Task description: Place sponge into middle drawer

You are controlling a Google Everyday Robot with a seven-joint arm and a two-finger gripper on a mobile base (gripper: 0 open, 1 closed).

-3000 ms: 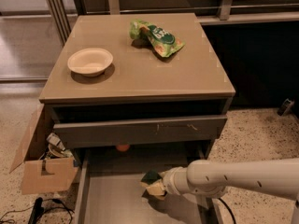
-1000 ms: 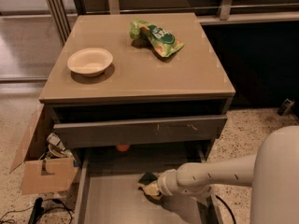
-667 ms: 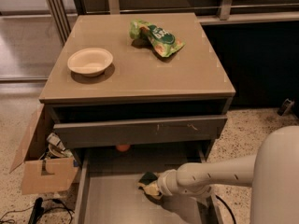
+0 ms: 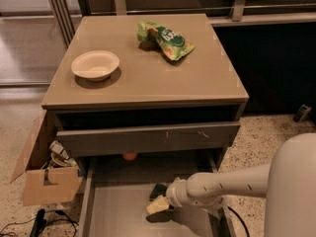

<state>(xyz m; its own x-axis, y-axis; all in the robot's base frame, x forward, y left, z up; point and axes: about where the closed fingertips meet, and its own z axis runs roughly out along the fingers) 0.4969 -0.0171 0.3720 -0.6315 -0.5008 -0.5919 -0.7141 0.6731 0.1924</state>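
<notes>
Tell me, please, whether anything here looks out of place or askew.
A small orange object sits just below the scratched drawer front, half hidden. The green snack bag lies crumpled on the cabinet top. The gripper is inside the middle drawer by the sponge.

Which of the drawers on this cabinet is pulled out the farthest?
The lower one, the middle drawer: its grey floor lies exposed, while the drawer above is barely out. The gripper is over that floor, sponge at its tip.

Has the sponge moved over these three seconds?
No. The sponge, at the gripper, stays below-right of the orange object, over the middle drawer.
</notes>
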